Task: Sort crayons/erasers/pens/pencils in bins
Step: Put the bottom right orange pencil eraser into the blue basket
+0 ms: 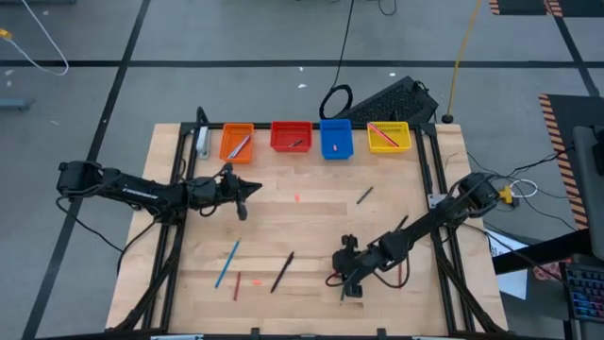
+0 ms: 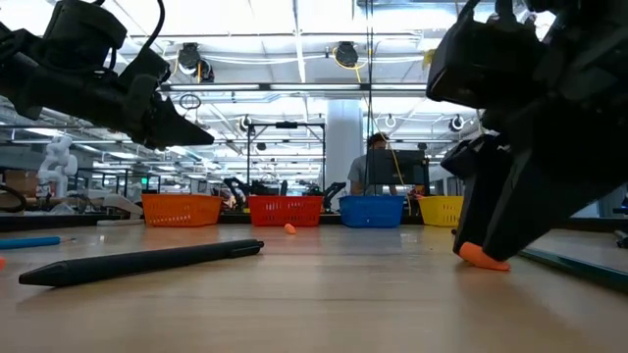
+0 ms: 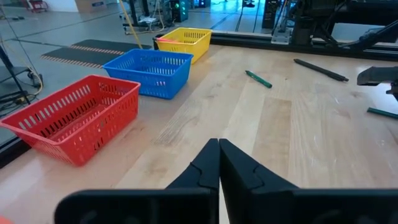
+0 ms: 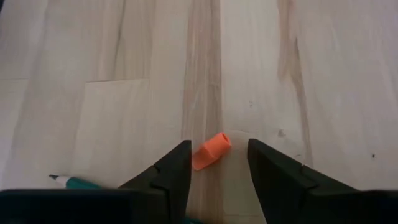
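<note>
Right gripper (image 4: 217, 165) down at near table edge, jaws released, straddling stubby orange-pink eraser (image 4: 211, 151) on wood. Centre it, clench gently; it may roll. Left gripper (image 3: 219, 163) clenched empty, hovering near bins.

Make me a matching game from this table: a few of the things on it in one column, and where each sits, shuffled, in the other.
Things:
1. small orange-pink eraser stub
2. thin light blue pen
3. blue plastic bin
4. left gripper

Places:
A. in the back row, between the red bin and the yellow bin
B. between the right gripper's open fingers
C. loose on the front left of the table
D. hovering shut in front of the orange bin

Pairs: 1-B, 2-C, 3-A, 4-D
</note>
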`<state>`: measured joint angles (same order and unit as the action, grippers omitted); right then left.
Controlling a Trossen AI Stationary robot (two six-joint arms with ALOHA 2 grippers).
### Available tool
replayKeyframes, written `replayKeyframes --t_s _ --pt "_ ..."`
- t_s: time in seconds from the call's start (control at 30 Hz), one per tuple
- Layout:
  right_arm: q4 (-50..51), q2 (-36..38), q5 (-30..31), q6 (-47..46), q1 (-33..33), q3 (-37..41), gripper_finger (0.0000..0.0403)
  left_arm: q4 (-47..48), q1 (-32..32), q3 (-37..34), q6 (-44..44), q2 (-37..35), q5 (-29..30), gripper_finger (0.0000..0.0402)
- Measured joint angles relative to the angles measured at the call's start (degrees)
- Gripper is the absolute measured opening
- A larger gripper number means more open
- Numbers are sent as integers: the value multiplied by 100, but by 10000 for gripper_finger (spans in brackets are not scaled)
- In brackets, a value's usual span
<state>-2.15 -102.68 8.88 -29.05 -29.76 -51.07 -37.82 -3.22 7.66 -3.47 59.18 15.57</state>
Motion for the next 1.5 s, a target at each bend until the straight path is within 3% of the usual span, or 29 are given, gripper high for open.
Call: replayKeyframes --t_s 0.53,0.8,1.03,1.23,1.5 --pt "-59 -27 -20 233 11 -4 39 4 0 0 -6 0 0 18" --pt "-99 87 -22 324 80 4 27 7 0 0 -9 0 0 4" --pt "-46 571 -15 877 383 7 27 -8 0 0 -60 2 0 17" --pt "254 1421 328 1965 1106 7 27 -11 0 0 -50 2 0 4" --pt "510 2131 908 3057 2824 -217 27 -25 0 0 -47 2 0 8"
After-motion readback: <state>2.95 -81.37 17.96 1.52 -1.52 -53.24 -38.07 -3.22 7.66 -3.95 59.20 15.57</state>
